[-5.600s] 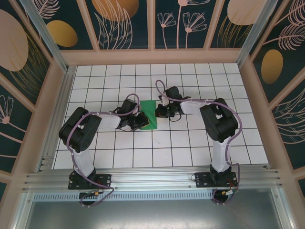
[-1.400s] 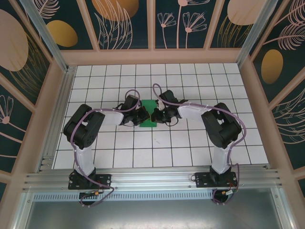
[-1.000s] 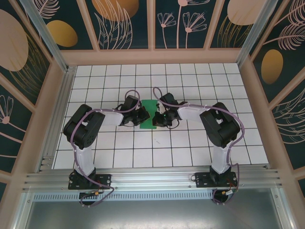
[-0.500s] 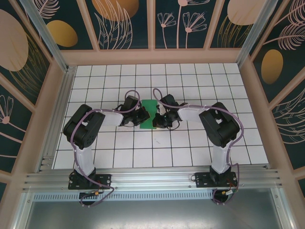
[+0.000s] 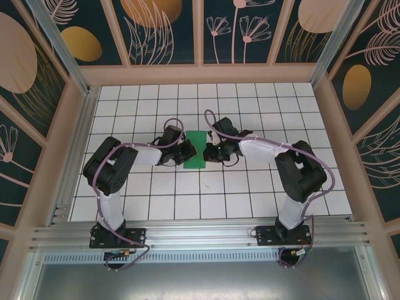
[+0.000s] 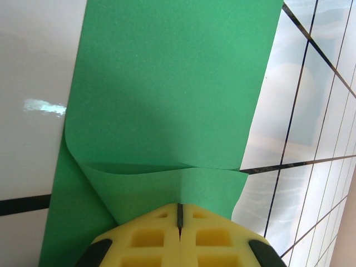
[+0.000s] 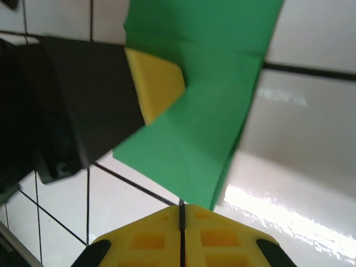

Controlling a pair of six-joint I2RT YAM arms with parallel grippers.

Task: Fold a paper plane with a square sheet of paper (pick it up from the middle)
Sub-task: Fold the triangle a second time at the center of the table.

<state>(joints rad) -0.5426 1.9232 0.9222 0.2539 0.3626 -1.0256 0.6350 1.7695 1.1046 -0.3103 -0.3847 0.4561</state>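
The folded green paper (image 5: 198, 150) lies in the middle of the table (image 5: 250, 187). The left gripper (image 6: 179, 210) pinches its lifted edge. The right gripper (image 7: 182, 210), fingers together, is raised just off its right side.

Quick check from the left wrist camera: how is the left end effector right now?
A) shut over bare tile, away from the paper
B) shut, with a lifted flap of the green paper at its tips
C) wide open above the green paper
B: the left end effector has its jaws pressed together, and a curled flap of the green paper rises to meet their tips.
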